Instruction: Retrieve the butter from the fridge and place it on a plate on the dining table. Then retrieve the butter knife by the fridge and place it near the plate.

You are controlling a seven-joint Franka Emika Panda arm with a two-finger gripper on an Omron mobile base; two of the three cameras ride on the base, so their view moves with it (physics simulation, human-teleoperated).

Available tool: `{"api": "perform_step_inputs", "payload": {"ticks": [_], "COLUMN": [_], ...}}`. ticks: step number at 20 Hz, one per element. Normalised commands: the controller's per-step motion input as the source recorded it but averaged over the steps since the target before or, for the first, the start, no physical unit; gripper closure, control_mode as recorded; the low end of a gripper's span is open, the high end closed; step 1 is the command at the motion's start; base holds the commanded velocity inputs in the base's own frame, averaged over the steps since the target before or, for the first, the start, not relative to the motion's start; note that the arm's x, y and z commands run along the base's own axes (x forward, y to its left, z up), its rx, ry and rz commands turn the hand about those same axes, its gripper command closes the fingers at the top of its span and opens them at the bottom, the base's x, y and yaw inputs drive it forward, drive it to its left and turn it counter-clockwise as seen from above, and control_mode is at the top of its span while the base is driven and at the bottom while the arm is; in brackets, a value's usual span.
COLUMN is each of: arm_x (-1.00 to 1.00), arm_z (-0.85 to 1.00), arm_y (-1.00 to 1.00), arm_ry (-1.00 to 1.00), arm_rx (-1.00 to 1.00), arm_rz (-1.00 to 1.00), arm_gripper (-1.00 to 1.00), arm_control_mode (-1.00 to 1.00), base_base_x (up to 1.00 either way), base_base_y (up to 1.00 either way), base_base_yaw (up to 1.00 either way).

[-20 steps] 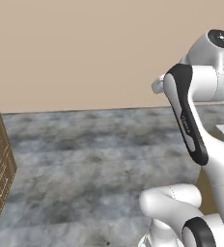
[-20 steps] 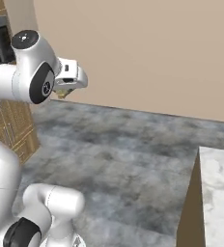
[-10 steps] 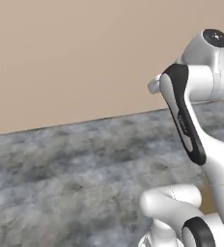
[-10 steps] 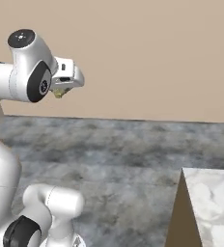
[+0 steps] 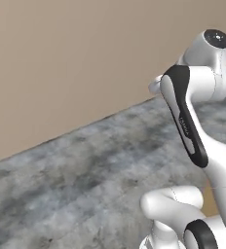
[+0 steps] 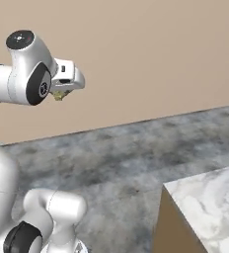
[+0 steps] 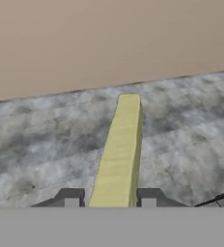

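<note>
Pincer [image 7: 110,198] pinches the butter [image 7: 119,152], stick pointing forward over grey floor [image 7: 41,144]. Marble desk [image 6: 205,202] corner lies at lower right.

Butter [image 7: 118,154] base hidden between claw [image 7: 110,197] fingertips

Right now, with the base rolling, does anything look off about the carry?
Nothing stands out. The butter sits straight between the gripper fingers, pointing ahead over the grey floor. A corner of the dining table shows at right.
</note>
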Motion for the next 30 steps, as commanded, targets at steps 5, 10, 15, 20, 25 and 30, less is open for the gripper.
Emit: {"api": "perform_step_inputs", "payload": {"ticks": [5,10,15,20,25,30], "arm_x": [0.0,0.0,0.0,0.0,0.0,0.0], "arm_z": [0.0,0.0,0.0,0.0,0.0,0.0], "arm_y": [0.0,0.0,0.0,0.0,0.0,0.0], "arm_ry": [0.0,0.0,0.0,0.0,0.0,0.0], "arm_rx": [0.0,0.0,0.0,0.0,0.0,0.0], "arm_rz": [0.0,0.0,0.0,0.0,0.0,0.0], "arm_gripper": [1.0,1.0,1.0,1.0,1.0,1.0], "arm_control_mode": [1.0,1.0,1.0,1.0,1.0,1.0], "base_base_x": [0.76,0.75,0.74,0.91,1.0,1.0], "base_base_y": [0.56,0.73,0.78,0.67,0.41,0.03], "base_base_yaw": [-0.64,-0.6,-0.48,-0.44,-0.37,-0.26]}}
